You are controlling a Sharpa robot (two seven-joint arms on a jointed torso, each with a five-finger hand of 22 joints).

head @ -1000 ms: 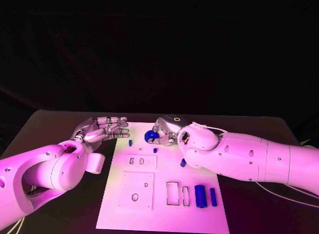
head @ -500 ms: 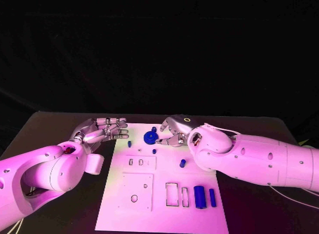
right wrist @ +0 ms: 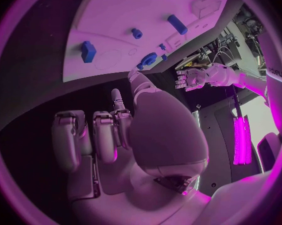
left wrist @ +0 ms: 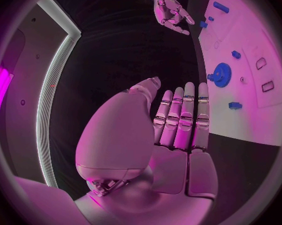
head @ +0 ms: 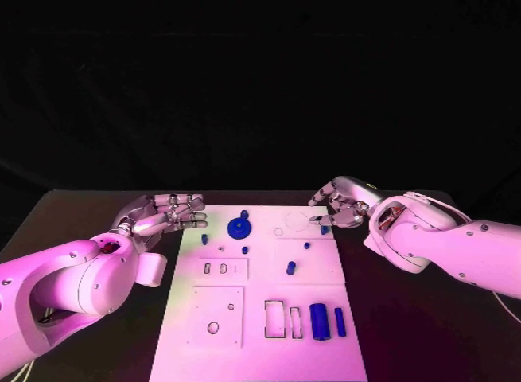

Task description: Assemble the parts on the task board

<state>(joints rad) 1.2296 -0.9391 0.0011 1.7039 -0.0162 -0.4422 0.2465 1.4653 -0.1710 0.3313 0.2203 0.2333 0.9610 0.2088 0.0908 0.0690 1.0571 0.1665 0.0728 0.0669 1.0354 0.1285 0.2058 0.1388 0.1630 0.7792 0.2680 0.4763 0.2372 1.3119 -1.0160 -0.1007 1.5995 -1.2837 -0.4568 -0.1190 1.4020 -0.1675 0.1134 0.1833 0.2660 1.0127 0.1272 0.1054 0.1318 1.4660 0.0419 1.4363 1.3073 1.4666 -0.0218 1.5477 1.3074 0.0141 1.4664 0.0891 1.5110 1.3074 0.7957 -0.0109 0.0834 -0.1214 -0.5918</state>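
One blue gear [head: 239, 230] now free of the right robot hand [head: 343, 208].

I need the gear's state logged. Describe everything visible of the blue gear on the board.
The gear is a small, dark blue toothed wheel, plastic by its look, with a short blue stub rising near its far edge. It sits on the far part of the white board, between the two hands. Neither hand touches it; whether it is seated on a peg cannot be told.
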